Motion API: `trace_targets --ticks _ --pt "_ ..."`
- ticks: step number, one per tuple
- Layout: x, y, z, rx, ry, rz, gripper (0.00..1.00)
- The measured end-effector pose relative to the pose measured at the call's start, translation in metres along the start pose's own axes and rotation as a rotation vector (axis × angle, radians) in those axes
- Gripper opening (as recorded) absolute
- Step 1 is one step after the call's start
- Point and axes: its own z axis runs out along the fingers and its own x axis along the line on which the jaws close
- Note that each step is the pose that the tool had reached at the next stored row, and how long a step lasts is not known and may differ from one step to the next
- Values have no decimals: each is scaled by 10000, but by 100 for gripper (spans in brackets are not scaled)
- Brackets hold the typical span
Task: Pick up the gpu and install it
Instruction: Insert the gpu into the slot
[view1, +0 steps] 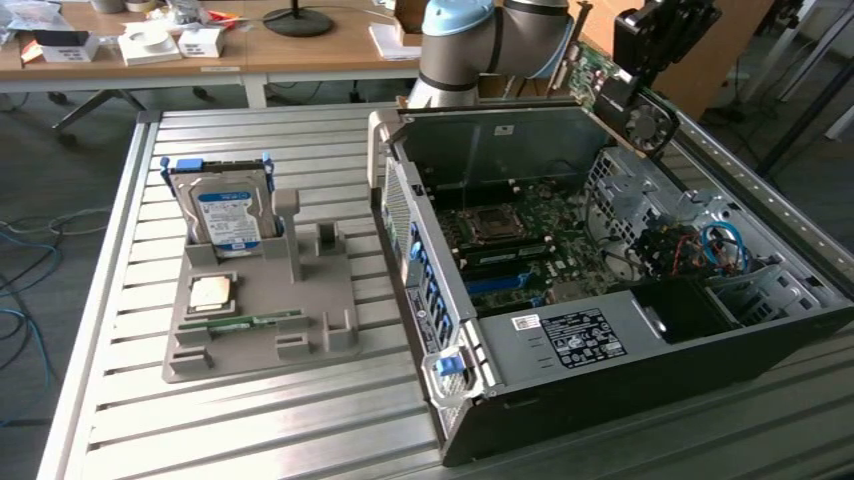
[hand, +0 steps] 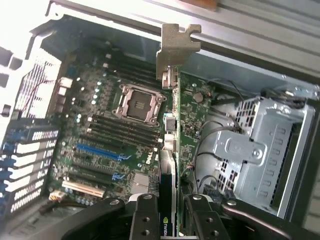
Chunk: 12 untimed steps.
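Gpu (hand: 170, 135) hanging edge-on over an open computer case (view1: 447, 300).
The gripper (hand: 168, 212) is clamping its fingers (hand: 145, 217) tight on both faces of the card, whose silver bracket (hand: 176, 46) is pointing away from the wrist, above the motherboard (hand: 100, 130).

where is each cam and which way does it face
Exterior view: off the arm, above the table, looking down at the open computer case; the arm shows.
Wrist view: on the wrist, looking along the held gpu into the case; the gripper shows.
Shared: motherboard, gpu.
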Motion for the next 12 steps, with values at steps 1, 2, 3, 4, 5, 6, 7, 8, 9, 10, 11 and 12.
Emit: trace_targets --ticks 1,2,3,4,5,6,7,8,9,10,11,12 --pt "0 0 0 -3 15 -176 26" --pt "0 0 0 -6 29 -351 26" --pt "0 0 0 -10 43 -528 26" --pt "0 0 1 -14 58 -702 26" --pt "0 0 1 -18 72 -880 26" --pt "0 0 1 -22 88 -1072 26" --pt "0 0 1 -26 102 -1238 26" --pt "0 0 1 -29 116 -1415 26" --pt "0 0 1 -33 131 -1591 26" --pt "0 0 2 -37 146 -1779 26" --pt "0 0 1 -39 161 -1949 26" --pt "0 0 1 -42 175 -2122 26"
